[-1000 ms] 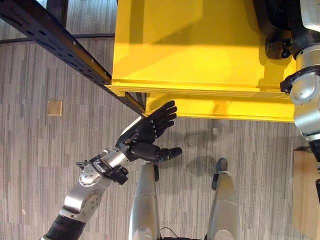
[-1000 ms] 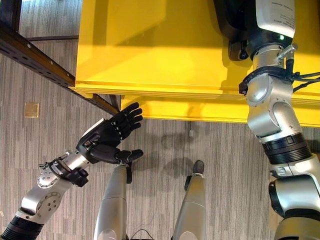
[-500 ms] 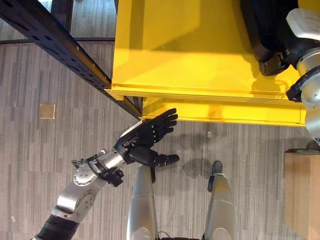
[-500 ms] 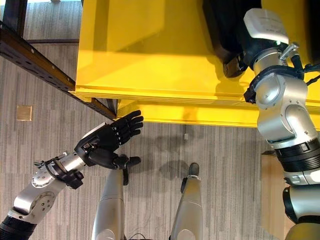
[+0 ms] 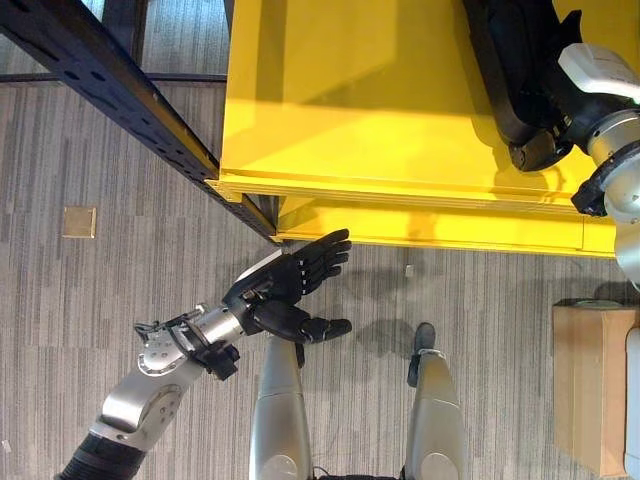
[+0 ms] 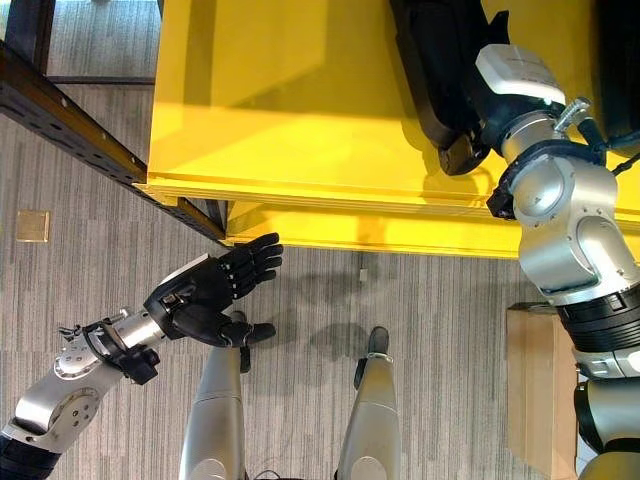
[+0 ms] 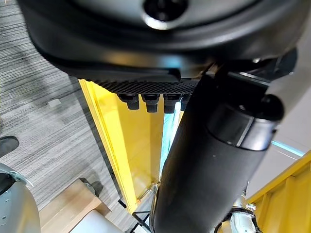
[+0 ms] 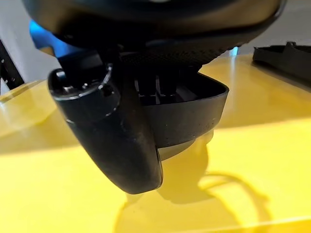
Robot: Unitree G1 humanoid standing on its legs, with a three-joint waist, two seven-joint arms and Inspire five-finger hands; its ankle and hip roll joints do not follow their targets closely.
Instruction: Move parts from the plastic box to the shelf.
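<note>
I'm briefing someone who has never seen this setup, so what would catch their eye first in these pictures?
First the big yellow shelf filling the top of the head views, bright against the grey striped floor. Next, the right hand, open beside a long black part on that shelf near its right end. Then the left hand, open and empty, hovering over the floor just in front of the shelf's near edge.

The black part (image 6: 440, 80) runs past the top edge.
</note>
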